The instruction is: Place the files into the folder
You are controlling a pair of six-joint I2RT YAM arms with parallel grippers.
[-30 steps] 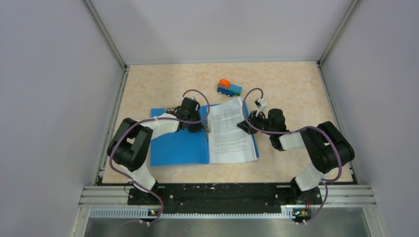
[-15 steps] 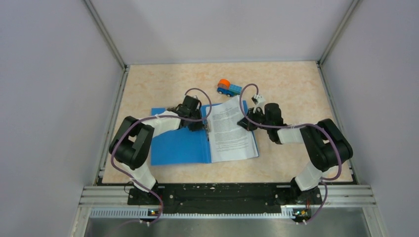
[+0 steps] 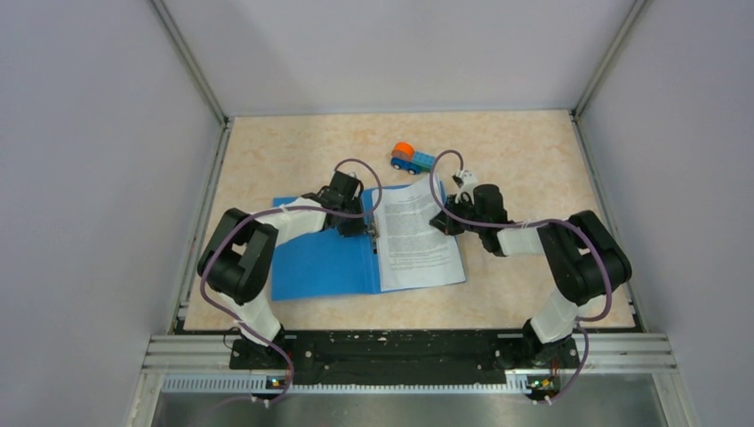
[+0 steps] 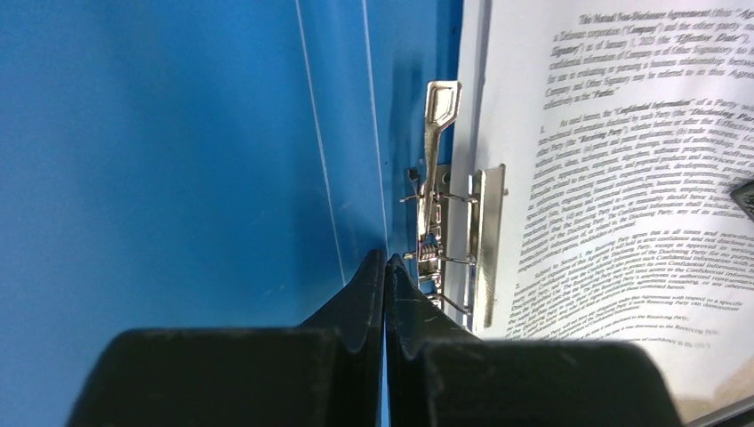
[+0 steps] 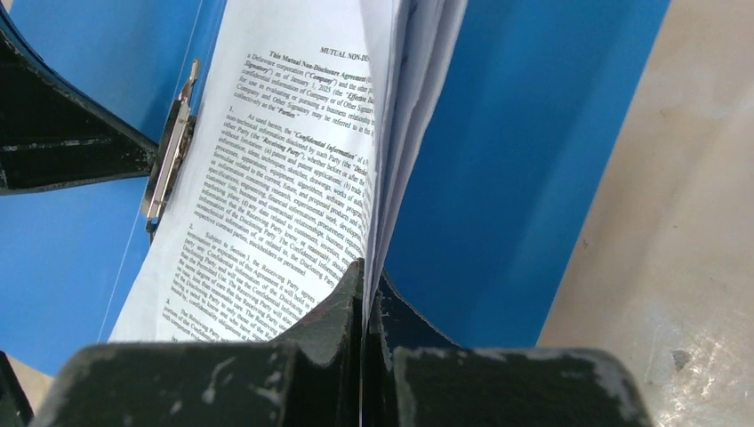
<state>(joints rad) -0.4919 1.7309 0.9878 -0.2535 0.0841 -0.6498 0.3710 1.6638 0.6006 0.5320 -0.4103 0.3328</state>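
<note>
Pinching curled white files [image 5: 267, 178]: right end effector [image 5: 363, 271] | left end effector [image 4: 385, 260] pressed together at glossy blue folder [image 4: 178, 160]

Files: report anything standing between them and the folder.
Nothing visible does: the white printed paper sheets, pinched by the right end effector, already lie on the open bright-blue plastic folder beside its metal clip.

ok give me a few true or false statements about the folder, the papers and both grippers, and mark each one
1. The folder lies open on the table. True.
2. The right gripper hangs open above the files. False: it is shut on the edge of the files.
3. The toy truck sits on the folder. False: it stands on the table beyond the folder, apart from it.
4. The left gripper is shut, its tips beside the metal clip. True.
</note>
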